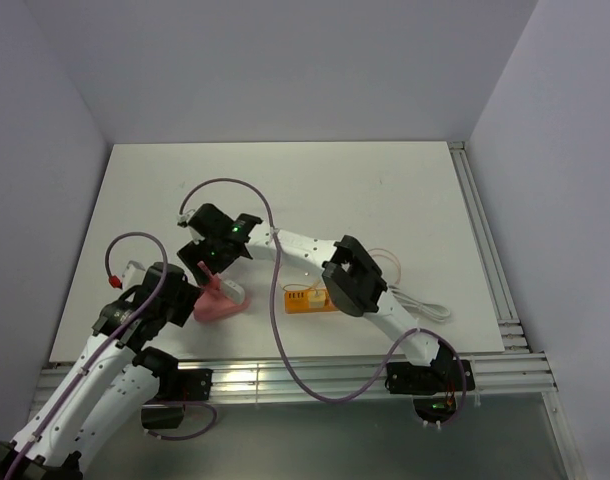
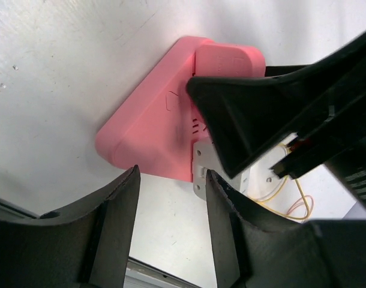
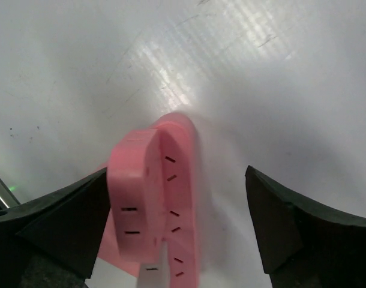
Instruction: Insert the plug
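Observation:
The pink power strip (image 1: 221, 302) lies at the table's near left. In the right wrist view its slotted face (image 3: 171, 198) stands between the wide-open jaws of my right gripper (image 3: 177, 174), close to the left finger (image 3: 69, 222); the jaws are not closed on it. My right gripper (image 1: 207, 262) hangs over the strip's far end. My left gripper (image 1: 185, 295) is open and empty just left of the strip; in its wrist view (image 2: 172, 174) the strip (image 2: 150, 132) lies beyond the fingertips. An orange block with a white plug (image 1: 307, 297) lies to the strip's right.
A white cable (image 1: 417, 303) runs right from the orange block toward the table's near right. Purple arm cables (image 1: 277, 300) loop over the near middle. The right arm's forearm (image 1: 350, 275) crosses above the orange block. A metal rail (image 1: 285, 375) borders the near edge.

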You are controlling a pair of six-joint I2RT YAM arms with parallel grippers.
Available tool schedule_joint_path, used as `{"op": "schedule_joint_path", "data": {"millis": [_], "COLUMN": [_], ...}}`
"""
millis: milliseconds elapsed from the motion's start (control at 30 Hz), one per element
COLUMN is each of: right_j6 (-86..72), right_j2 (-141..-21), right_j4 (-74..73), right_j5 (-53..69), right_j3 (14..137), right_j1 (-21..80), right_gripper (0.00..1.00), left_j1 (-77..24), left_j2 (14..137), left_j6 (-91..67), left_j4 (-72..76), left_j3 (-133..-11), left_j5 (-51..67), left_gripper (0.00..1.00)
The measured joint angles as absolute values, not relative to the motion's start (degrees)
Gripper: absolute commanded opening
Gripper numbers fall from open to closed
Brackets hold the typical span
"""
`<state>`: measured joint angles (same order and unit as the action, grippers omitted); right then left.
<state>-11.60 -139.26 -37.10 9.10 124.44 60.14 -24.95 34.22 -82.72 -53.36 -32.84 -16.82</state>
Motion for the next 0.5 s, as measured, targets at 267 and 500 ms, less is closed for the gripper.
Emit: {"op": "schedule_joint_path", "data": {"millis": [267, 500], "right_j6": [-11.68, -13.5], "right_j2": [-129.82, -108.66], "right_j4": [-37.85, -34.37], "right_j5": [8.75, 3.49], "right_j3": [119.72, 104.38], "right_j1": [56.31, 53.89], "right_gripper": [1.0, 1.0], "left_j1": [-24.95, -24.95], "left_j2": [32.38, 30.44], "left_j6": [-80.53, -77.95], "left_j4": [-51.33, -46.96], "left_j3": [-32.93, -32.93], "left_j5": [-15.55, -13.06], "left_gripper": [0.55, 0.64]}}
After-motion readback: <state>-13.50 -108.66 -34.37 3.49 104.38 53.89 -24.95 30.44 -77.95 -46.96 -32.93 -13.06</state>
